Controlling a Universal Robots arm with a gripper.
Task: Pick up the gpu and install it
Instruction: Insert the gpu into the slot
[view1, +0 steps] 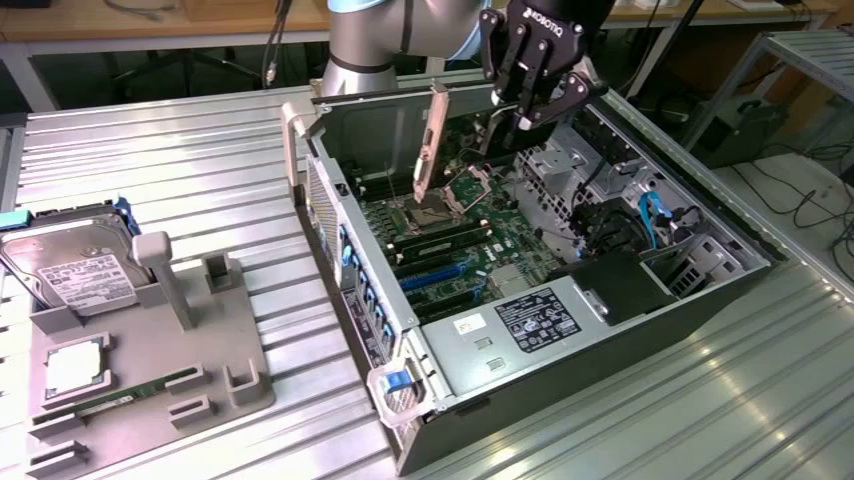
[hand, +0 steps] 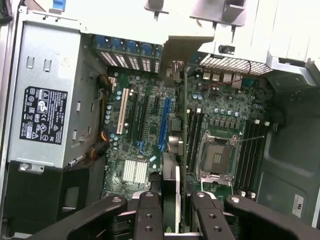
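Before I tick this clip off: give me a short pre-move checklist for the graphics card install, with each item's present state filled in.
1. Card in grip: ok. The gripper is shut on the graphics card, held edge-on between its fingers.
2. Card above the open computer case, not on the table: ok.
3. Card lined up with an expansion slot on the motherboard: cannot tell.
4. Card seated in the slot: not ok; it hangs above the board.
5. Slot area free of loose parts: ok, as far as the wrist view shows.
6. Metal bracket meeting the rear opening of the case: not yet.
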